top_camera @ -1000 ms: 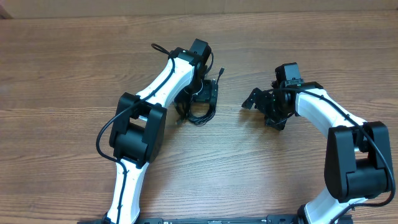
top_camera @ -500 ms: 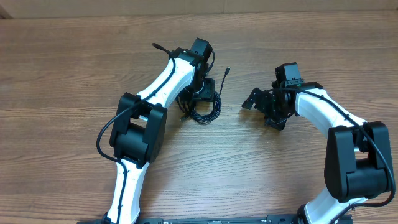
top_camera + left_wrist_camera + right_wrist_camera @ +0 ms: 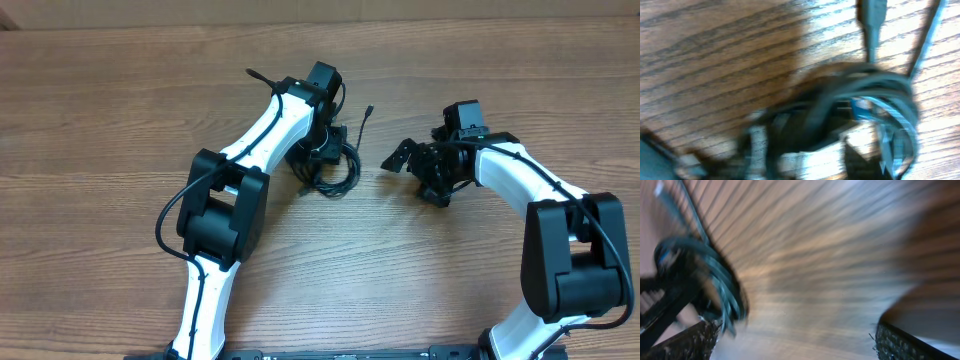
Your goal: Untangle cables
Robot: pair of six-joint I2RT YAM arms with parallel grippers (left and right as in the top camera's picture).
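Observation:
The cables (image 3: 338,172) form a small black coil on the wooden table, left of centre. One loose plug end (image 3: 368,110) sticks out toward the back. My left gripper (image 3: 325,152) is down on the coil's back-left side. In the blurred left wrist view the cables (image 3: 860,100) fill the space between the jaws, which are partly open. My right gripper (image 3: 414,174) hovers open just right of the coil. The right wrist view shows the cables (image 3: 715,285) beside its left finger (image 3: 685,342), with nothing between the fingers.
The table (image 3: 100,120) is bare wood and its back edge runs along the top of the overhead view. The left arm's black elbow (image 3: 220,205) and the right arm's elbow (image 3: 570,250) stand near the front.
The coil has shifted a little to the right and spread wider under the left gripper, whose jaws have narrowed. The right gripper has edged left toward the coil.

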